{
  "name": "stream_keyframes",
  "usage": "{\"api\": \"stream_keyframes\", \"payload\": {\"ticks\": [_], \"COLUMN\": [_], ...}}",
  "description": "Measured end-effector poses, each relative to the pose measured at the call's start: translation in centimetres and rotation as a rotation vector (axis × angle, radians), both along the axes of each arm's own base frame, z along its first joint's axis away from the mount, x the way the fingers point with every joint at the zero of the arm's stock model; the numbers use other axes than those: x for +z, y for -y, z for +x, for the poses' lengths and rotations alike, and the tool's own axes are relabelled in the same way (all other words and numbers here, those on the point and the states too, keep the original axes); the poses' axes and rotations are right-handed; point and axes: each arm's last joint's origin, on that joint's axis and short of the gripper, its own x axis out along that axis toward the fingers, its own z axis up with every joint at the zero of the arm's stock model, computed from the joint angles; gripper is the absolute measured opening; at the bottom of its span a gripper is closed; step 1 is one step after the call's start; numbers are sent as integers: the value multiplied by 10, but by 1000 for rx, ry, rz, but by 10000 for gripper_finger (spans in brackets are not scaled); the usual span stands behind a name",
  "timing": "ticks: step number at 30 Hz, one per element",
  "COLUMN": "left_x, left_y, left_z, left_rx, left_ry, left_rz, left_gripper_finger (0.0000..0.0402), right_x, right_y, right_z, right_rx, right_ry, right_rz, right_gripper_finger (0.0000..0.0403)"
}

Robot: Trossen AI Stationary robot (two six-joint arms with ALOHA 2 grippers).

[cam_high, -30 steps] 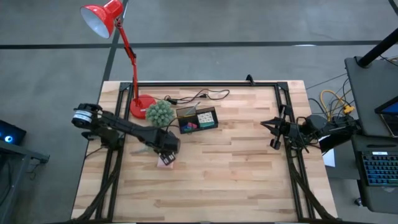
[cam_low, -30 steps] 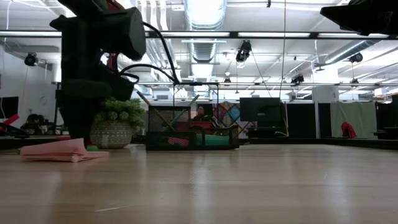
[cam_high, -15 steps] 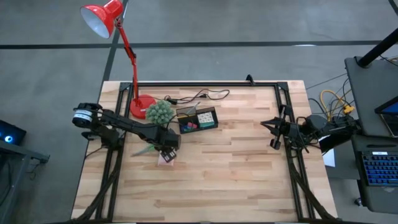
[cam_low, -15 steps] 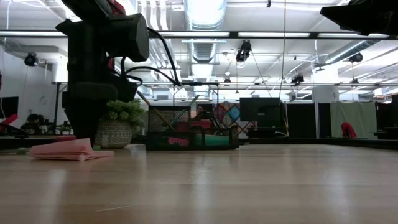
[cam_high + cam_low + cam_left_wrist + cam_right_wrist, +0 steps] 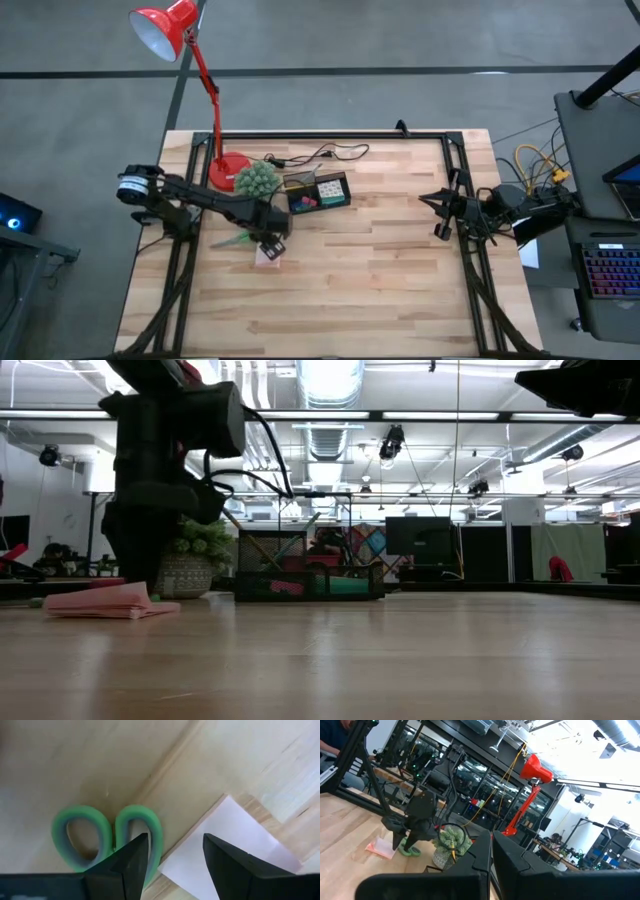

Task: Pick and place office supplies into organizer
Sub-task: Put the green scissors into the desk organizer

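From above, the left gripper (image 5: pixel 268 243) hangs over the pink pad (image 5: pixel 267 257) and green-handled scissors (image 5: pixel 232 240), near the organizer (image 5: pixel 318 190). Its wrist view shows open jaws straddling the pad's edge (image 5: pixel 225 851), scissors (image 5: pixel 107 837) just beside (likely choosing). The right gripper (image 5: pixel 440 214) waits shut at the tabletop's edge.

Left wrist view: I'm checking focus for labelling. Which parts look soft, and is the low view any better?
Left wrist view: the scissors and wood beyond blur softly, while the sticky pad edge reads cleaner. Low view: near tabletop smeared, organizer silhouetted against bright ceiling lights.
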Motion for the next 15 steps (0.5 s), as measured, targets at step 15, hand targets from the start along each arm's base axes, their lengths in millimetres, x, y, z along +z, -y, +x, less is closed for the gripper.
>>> {"api": "stream_keyframes", "payload": {"ticks": [15], "left_x": [-9], "left_y": [-14], "left_z": [0], "left_rx": [108], "left_ry": [-32], "left_rz": [18], "left_gripper_finger": [176], "right_x": [0], "right_y": [0], "right_z": [0], "right_rx": [0], "right_ry": [0], "right_rz": [-2], "right_gripper_finger": [9]}}
